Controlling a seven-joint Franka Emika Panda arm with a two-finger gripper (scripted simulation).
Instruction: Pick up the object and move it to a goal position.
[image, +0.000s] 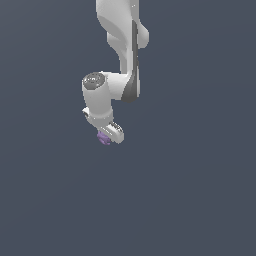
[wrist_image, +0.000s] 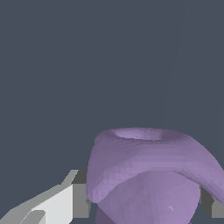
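Wrist view, nearest first: the small lumpy light-purple blob (wrist_image: 148, 175), i.e. the object, fills the space between the white arm's two-finger gripper (wrist_image: 144, 203). One grey finger pad (wrist_image: 81, 197) sits against the blob's side; the opposite pad shows at the frame edge, also touching. Jaws are closed on the object, w/ the blob pinched between pads.

Object appearance: irregular moulded shape, flared saddle-like upper part w/ a shallow rim or hollow on top, rounder bulge below. Surface matte, faceted, uniform pale violet. Narrower than the jaw span, smaller than the gripper.

Exterior view: the gripper (image: 107, 136) hangs from the white jointed robot arm (image: 120, 65), pointing down; the object (image: 104, 138) shows at the fingertips, partly hidden by them.

Beyond: plain dark grey-blue background. No surface edge or shadow visible, so contact w/ a support cannot be judged.

Task status (est.): grasp appears done. Lift state unclear. No goal marker visible in either view, so remaining transport to goal cannot be gauged; release presumably not yet due.
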